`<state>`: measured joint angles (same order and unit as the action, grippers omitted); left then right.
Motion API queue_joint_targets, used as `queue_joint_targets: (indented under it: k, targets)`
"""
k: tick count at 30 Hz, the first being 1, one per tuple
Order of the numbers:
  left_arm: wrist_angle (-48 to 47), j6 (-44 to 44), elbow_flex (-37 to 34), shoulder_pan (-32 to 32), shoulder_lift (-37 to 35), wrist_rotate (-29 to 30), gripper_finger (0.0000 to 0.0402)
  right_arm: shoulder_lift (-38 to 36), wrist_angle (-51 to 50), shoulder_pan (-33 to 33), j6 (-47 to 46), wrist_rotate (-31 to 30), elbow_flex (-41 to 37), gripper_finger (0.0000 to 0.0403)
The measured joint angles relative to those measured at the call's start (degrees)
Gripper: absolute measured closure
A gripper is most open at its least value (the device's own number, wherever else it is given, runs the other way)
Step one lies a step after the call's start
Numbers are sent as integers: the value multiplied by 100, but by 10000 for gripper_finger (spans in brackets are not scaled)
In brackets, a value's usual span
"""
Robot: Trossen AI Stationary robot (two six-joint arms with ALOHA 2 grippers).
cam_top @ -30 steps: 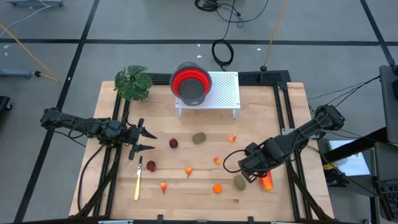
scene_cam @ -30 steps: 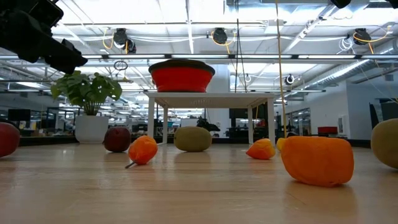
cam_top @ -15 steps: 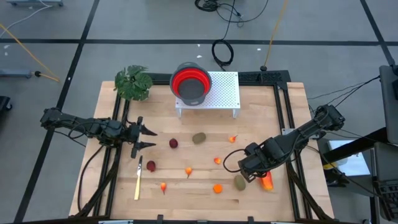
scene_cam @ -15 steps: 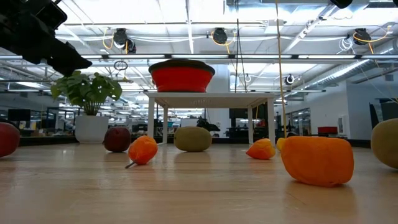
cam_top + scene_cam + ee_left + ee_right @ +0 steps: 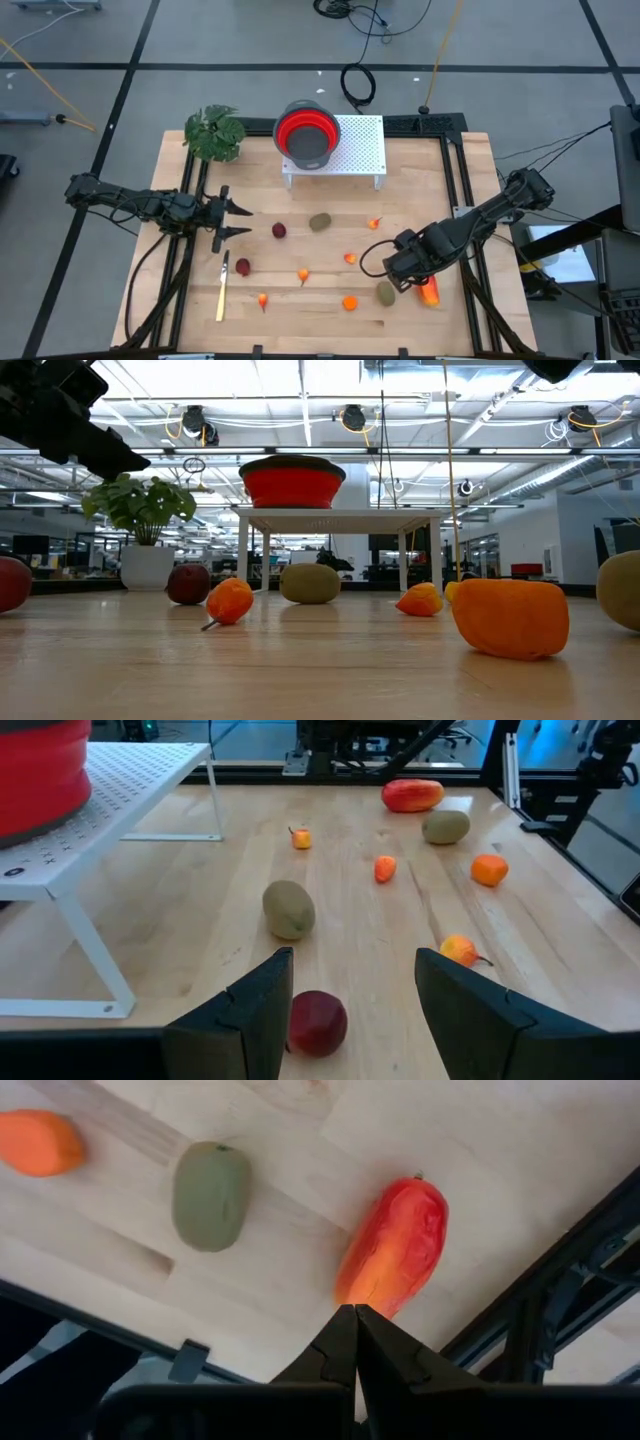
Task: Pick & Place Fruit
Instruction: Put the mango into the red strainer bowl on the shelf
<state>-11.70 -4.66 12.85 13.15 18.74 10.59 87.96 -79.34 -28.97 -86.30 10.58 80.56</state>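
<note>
The right gripper (image 5: 355,1325) has its fingers pressed together on nothing, and it hangs just above the elongated red-orange fruit (image 5: 393,1248), which lies on the tabletop (image 5: 300,315) close to the right edge rail; in the right wrist view the fruit's long axis runs almost straight away from the closed fingertips, so the fingers would open across its width, not along its length. Judging from that, the next move would need the fingers opened so they straddle the narrow width. Just beside the red-orange fruit, toward the middle of the tabletop, lies an olive-brown oval (image 5: 210,1195), and a small orange piece (image 5: 40,1142) sits beyond it. The right arm is plainly the nearer one to all three. The left gripper (image 5: 232,222) waits well apart at the left side, fingers spread and holding nothing, pointing toward a dark red ball (image 5: 318,1022) that lies just ahead between its fingers in the left wrist view; a second olive-brown oval (image 5: 289,909) lies farther on. The red bowl (image 5: 304,132) stands on the white perforated stand (image 5: 362,145) at the back
</note>
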Motion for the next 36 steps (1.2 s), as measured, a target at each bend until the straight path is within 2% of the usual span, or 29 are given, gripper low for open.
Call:
queue_joint_targets:
  k: [10, 13, 18, 22, 24, 29, 36]
  targets:
    - [-13, 680, 2, 0, 0, 4, 199, 0, 29, -2, -2, 23, -123, 403]
    - [-14, 716, 2, 0, 0, 3, 232, 0, 27, -2, -2, 22, -123, 403]
    - [-57, 709, 2, 0, 0, 4, 315, 0, 25, -2, -3, 22, -123, 390]
    - [-62, 701, 2, 0, 0, 2, 378, 0, 25, -2, -2, 22, -123, 364]
    - [-63, 695, 2, 0, 0, 2, 395, 0, 25, -2, -6, 22, -123, 346]
    - [-147, 690, 6, 0, 0, 2, 384, 0, 23, -2, -263, 22, -123, 292]
    - [-372, 542, 6, 2, 0, 2, 396, 0, 27, -107, -625, 22, -133, 216]
